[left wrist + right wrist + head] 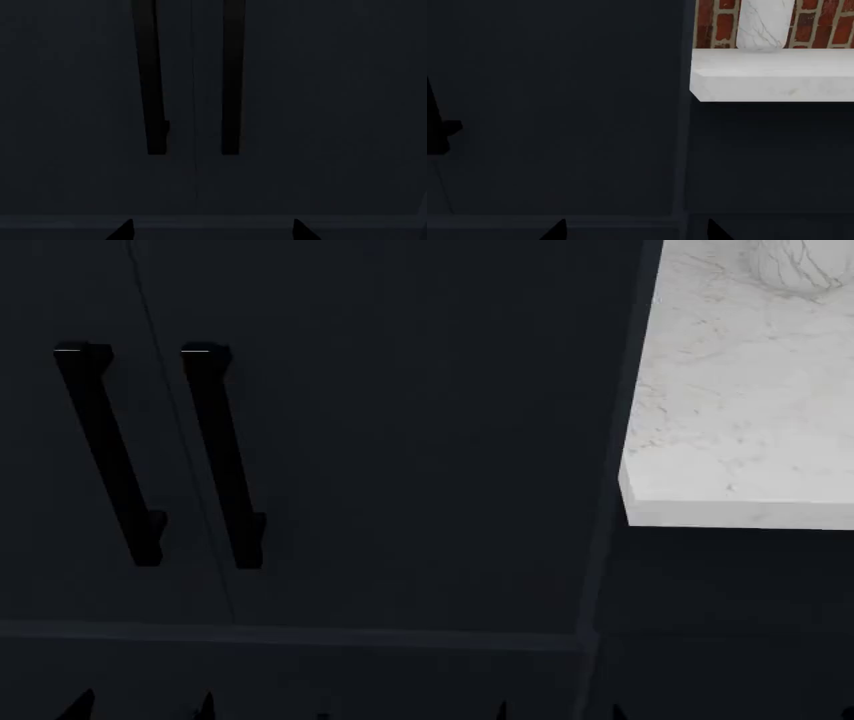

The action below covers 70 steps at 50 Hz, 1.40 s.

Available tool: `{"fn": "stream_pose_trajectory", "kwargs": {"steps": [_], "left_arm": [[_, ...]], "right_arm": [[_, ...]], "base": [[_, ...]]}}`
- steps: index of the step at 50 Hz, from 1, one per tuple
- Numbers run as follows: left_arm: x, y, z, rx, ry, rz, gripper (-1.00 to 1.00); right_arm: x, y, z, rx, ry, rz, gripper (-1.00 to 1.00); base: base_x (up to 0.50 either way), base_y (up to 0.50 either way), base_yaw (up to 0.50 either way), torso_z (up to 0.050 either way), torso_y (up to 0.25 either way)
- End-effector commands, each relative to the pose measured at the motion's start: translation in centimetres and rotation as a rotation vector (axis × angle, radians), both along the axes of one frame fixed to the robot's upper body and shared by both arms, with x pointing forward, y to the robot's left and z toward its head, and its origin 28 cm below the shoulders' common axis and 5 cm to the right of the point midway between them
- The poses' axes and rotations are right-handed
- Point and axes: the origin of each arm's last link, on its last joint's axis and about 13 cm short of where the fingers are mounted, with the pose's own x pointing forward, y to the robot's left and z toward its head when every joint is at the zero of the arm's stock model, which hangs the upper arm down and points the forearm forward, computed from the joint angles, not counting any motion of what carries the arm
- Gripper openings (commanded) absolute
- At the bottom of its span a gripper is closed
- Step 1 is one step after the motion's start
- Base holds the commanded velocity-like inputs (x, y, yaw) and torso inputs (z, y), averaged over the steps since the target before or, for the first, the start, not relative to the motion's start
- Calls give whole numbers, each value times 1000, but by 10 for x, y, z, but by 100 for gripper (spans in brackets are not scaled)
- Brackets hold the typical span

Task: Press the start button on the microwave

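The microwave and its start button are out of view in all frames. My left gripper [212,231] is open and empty, its two dark fingertips [123,230] spread wide, facing a dark cabinet front. My right gripper [634,231] is open and empty too, facing the same cabinet near its right edge. In the head view only the fingertips of the left gripper [140,710] and the right gripper [558,712] show, at the bottom edge.
A tall dark cabinet [400,440] with two black vertical handles [220,455] fills the view. A white marble counter [747,420] juts out at the right, with a white marble jar [764,22] on it before a red brick wall [720,25].
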Motion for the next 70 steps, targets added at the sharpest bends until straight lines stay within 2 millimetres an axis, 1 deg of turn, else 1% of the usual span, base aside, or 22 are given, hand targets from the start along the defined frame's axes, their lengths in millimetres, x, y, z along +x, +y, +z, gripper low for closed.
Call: {"fn": "stream_pose_trajectory", "kwargs": {"steps": [1,5,22,23,44,70], "left_arm": [[1,0,-1,0,0,0,100],[0,1,2,5,-11,2,100],[0,1,1,16,-15,-1,100],[18,3,-11,100,148,-23,100],[18,4,-10,106,124,-4,100],[18,4,-9,97,123,-8,100]], "right_arm": [[1,0,-1,0,0,0,100],[-1,1,-1,-1,1,2,100],[-2,0,-3,-2,2,-3,100],[12,14,-7,-31,-72,79,100],[12,15,-2,-24,-110,107,100],[11,14,0,-9,-118,108,100]], "base": [[0,0,0,0,0],[0,0,0,0,0],[0,0,0,0,0],[0,0,0,0,0],[0,0,0,0,0],[251,0,0,0,0]]}}
